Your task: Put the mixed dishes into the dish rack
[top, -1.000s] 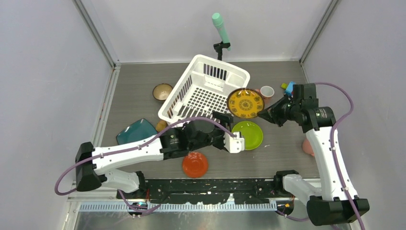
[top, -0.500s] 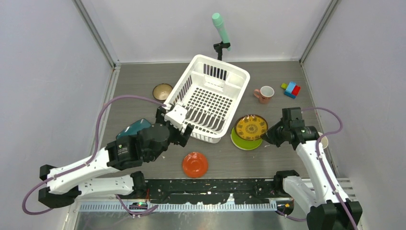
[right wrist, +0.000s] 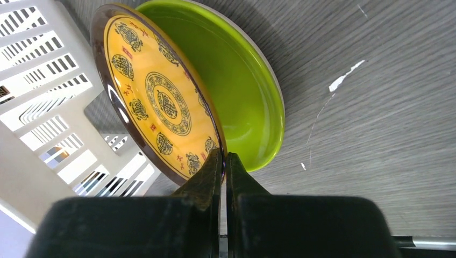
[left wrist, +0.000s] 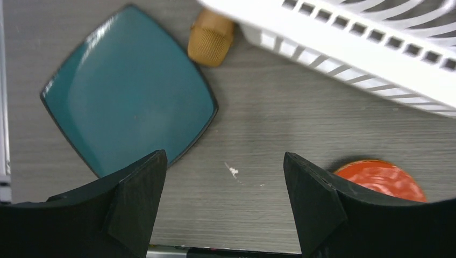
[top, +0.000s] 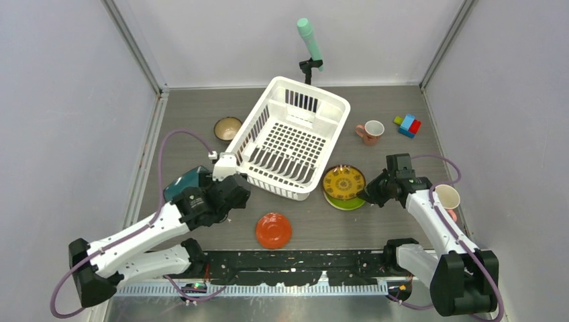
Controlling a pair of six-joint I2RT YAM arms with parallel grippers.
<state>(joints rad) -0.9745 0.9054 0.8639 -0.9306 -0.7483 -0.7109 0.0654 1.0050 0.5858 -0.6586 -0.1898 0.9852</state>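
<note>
Lower yellow patterned plate (right wrist: 161, 107), rim clamped in right gripper (right wrist: 221, 157), onto green plate, with left gripper (left wrist: 223, 161) wide, empty.

The yellow patterned plate (right wrist: 161, 107) lowered over the green plate (right wrist: 253, 97); left fingers (left wrist: 137, 201) retreated to the teal plate (left wrist: 129, 86).

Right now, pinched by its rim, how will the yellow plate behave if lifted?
The yellow plate looks stiff and should not flex. Its glossy rim is probably slippery, and the right gripper holds one edge only, so it may swing or slip. It is tilted over the green plate; a drop might chip either.
</note>
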